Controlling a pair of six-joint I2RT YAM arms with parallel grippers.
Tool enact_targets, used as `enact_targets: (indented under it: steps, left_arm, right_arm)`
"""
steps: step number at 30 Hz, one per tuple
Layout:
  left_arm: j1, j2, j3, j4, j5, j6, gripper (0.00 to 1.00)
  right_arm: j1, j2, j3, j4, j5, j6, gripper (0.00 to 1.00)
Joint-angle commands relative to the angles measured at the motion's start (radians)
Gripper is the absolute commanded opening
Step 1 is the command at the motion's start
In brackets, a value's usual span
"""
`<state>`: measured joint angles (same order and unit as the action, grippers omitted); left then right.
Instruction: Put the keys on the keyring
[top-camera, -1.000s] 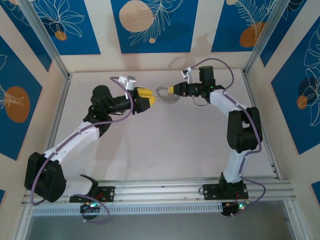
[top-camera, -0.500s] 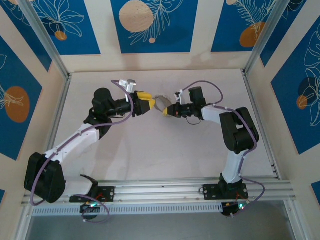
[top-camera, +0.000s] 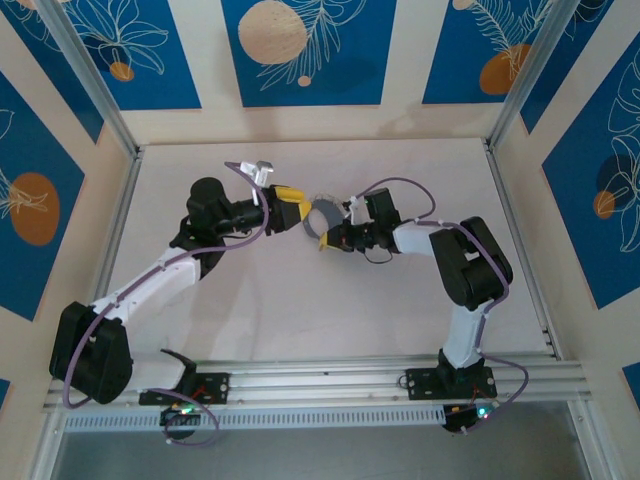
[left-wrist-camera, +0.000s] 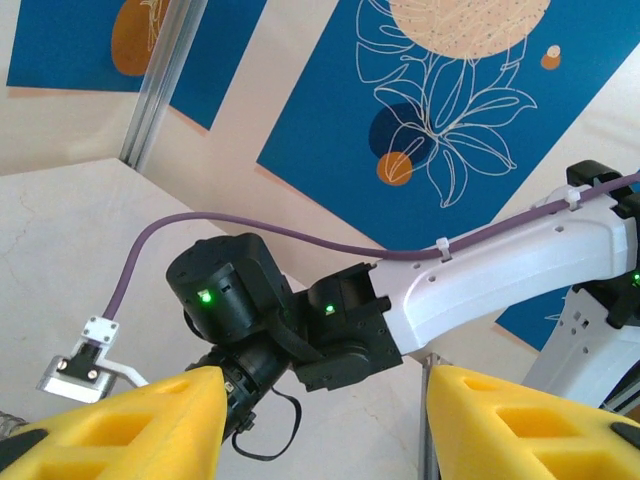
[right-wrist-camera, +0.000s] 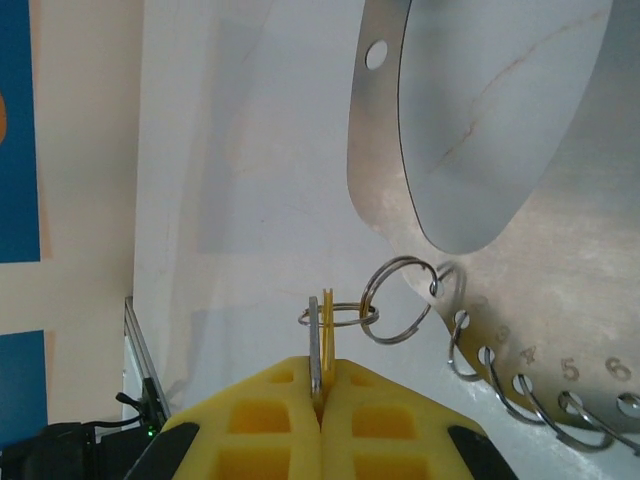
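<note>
Nearest, above the pale bench (top-camera: 300, 330), the right gripper (right-wrist-camera: 322, 372) was pressed shut on the keys (right-wrist-camera: 322, 325), thin brass-yellow and silver slivers standing on edge between its yellow fingers. A small ring (right-wrist-camera: 340, 316) circled the keys' exposed ends, though I could not tell whether it passed through the keys' holes. That ring linked to a larger ring (right-wrist-camera: 398, 300), hooked through a hole in a metal plate (right-wrist-camera: 590, 280) whose edge carried a row of numbered holes with more wire loops. Beyond the plate, the left gripper (top-camera: 292, 208) faced the right one, its fingers well apart with nothing seen between them. I could not tell whether it touched the plate. Blue-patterned wall panels (top-camera: 300, 50) stood farthest back.
</note>
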<state>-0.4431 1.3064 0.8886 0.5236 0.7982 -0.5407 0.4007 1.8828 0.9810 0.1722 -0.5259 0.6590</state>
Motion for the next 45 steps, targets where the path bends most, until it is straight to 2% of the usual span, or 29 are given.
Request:
enact_targets:
  steps: [1, 3, 6, 10, 12, 17, 21, 26, 27, 28, 29, 31, 34, 39, 43, 45]
  left_arm:
    - [0.007, 0.011, -0.008, 0.046, -0.006, -0.014, 0.55]
    - [0.007, 0.013, -0.007, 0.050, -0.003, -0.017, 0.55]
    - [0.007, 0.019, -0.005, 0.061, 0.000, -0.027, 0.55]
    - [0.007, 0.024, -0.007, 0.073, 0.007, -0.039, 0.55]
    - [0.006, 0.026, -0.007, 0.078, 0.011, -0.044, 0.55]
    - [0.006, 0.018, -0.009, 0.083, 0.007, -0.051, 0.55]
    - [0.006, -0.004, -0.016, 0.064, -0.008, -0.040, 0.56]
    - [0.010, -0.058, -0.004, -0.089, -0.070, 0.058, 0.74]
    - [0.013, -0.076, -0.002, -0.131, -0.103, 0.093, 0.80]
    - [0.015, -0.096, 0.000, -0.185, -0.154, 0.132, 0.93]
    - [0.018, -0.113, 0.001, -0.229, -0.207, 0.163, 0.99]
    - [0.025, -0.163, -0.005, -0.318, -0.359, 0.241, 1.00]
    - [0.031, -0.228, -0.050, -0.340, -0.596, 0.340, 1.00]
    - [0.060, -0.264, -0.126, -0.305, -0.919, 0.480, 1.00]
    - [0.108, -0.284, -0.268, -0.149, -0.961, 0.587, 1.00]
    - [0.144, -0.287, -0.317, -0.125, -0.987, 0.587, 1.00]
  right_arm:
    - [0.023, 0.007, -0.015, 0.002, -0.007, 0.016, 0.00]
    - [0.043, 0.007, -0.022, -0.001, -0.017, 0.021, 0.02]
    - [0.092, 0.003, -0.036, 0.008, -0.044, 0.036, 0.15]
    - [0.149, -0.042, -0.081, 0.058, -0.090, 0.074, 0.38]
    - [0.153, -0.079, -0.103, 0.061, -0.091, 0.083, 0.43]
    - [0.123, -0.207, -0.143, 0.035, -0.096, 0.083, 0.53]
    - [0.079, -0.334, -0.146, -0.063, -0.070, 0.042, 0.64]
    - [-0.028, -0.502, -0.137, -0.213, 0.003, -0.033, 0.85]
    - [-0.059, -0.535, -0.132, -0.249, 0.024, -0.051, 0.87]
    - [-0.090, -0.565, -0.125, -0.283, 0.044, -0.068, 0.90]
    - [-0.115, -0.588, -0.117, -0.311, 0.064, -0.080, 0.91]
    - [-0.174, -0.635, -0.095, -0.378, 0.141, -0.109, 0.92]
    - [-0.244, -0.672, -0.061, -0.443, 0.322, -0.105, 0.94]
    - [-0.351, -0.689, -0.110, -0.332, 0.545, -0.036, 0.97]
    - [-0.398, -0.688, -0.203, -0.186, 0.688, -0.056, 0.99]
    - [-0.415, -0.672, -0.215, -0.173, 0.690, -0.129, 0.99]
